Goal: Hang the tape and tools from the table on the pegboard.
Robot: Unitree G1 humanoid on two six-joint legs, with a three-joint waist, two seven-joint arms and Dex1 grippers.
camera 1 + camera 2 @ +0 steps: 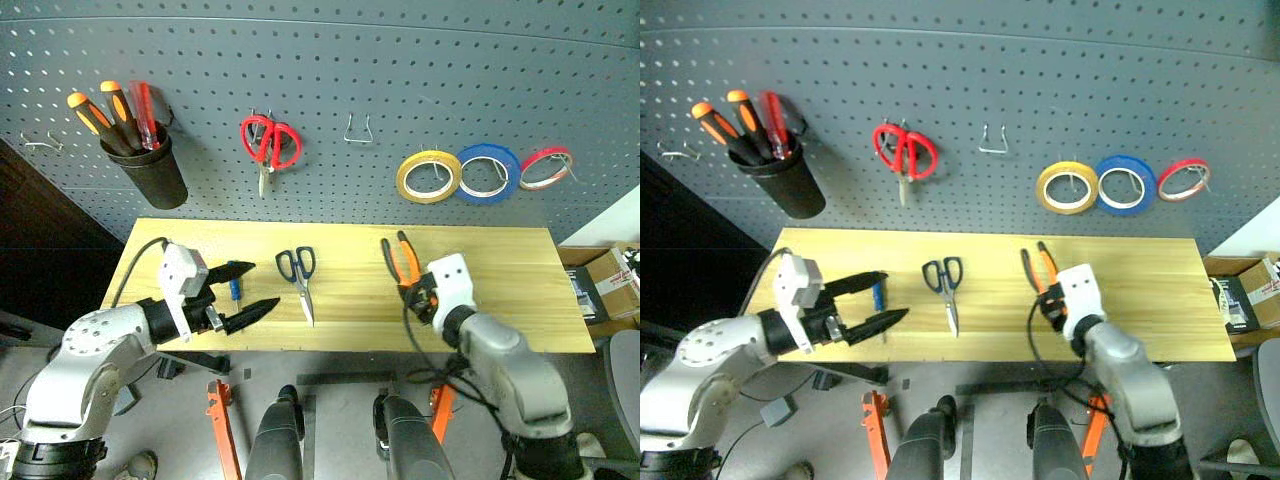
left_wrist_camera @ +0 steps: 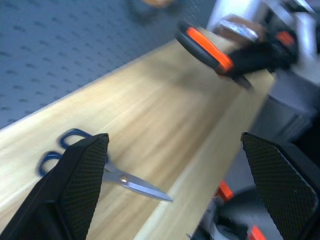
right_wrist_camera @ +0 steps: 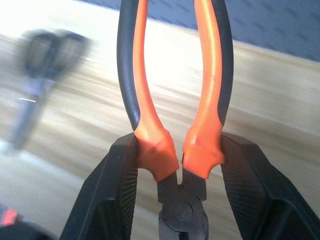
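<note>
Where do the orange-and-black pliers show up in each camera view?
Left eye: pliers centre-right, over the table, in the right end effector.
Right eye: pliers, centre-right.
Left wrist: pliers, upper right.
Right wrist: pliers, centre, clamped.
Shared landmark: blue-handled scissors.

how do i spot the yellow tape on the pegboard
Look at the grey pegboard above the table. Right of the empty hook, three tape rings hang in a row. The yellow tape is the leftmost, next to the blue ring; the red ring hangs farthest right.
</note>
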